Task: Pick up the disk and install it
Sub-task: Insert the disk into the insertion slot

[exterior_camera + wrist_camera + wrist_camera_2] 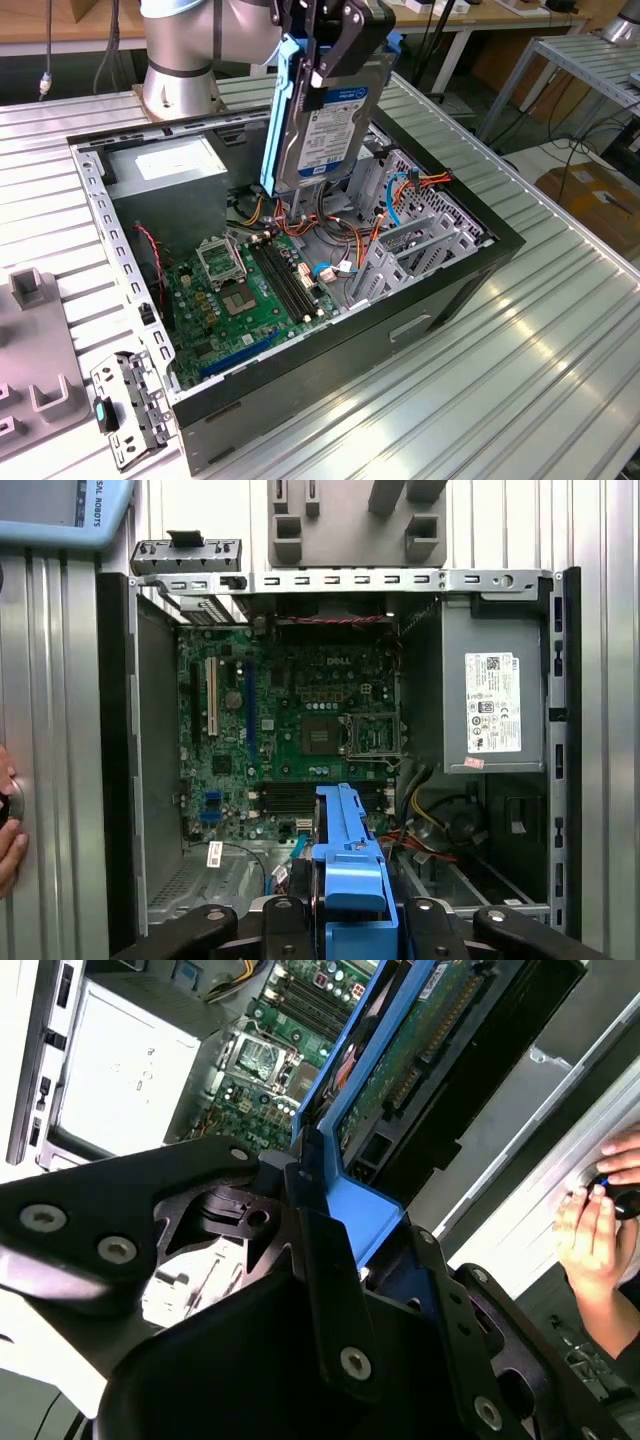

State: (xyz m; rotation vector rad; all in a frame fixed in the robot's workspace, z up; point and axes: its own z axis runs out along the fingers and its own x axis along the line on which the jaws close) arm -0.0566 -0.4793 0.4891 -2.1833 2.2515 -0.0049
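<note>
Above the open computer case point(450, 290), the disk point(322, 125) hangs on edge, label outward, with the pincer point(318, 85) clenched on its upper end. Its blue rail point(348, 850) runs between the fingers in the first wrist view. We judge the pick-up done and the carry toward the bay in hand. Seating it calls, we think, for lining the rails up with the metal drive cage point(415, 250) inside the case. Orange and blue cables point(400, 190) lie loose inside the case beneath the disk and could snag. The motherboard point(240, 290) and the power supply point(165, 165) sit elsewhere inside the case. A person's hand point(600, 1230) is just outside the case wall.
</note>
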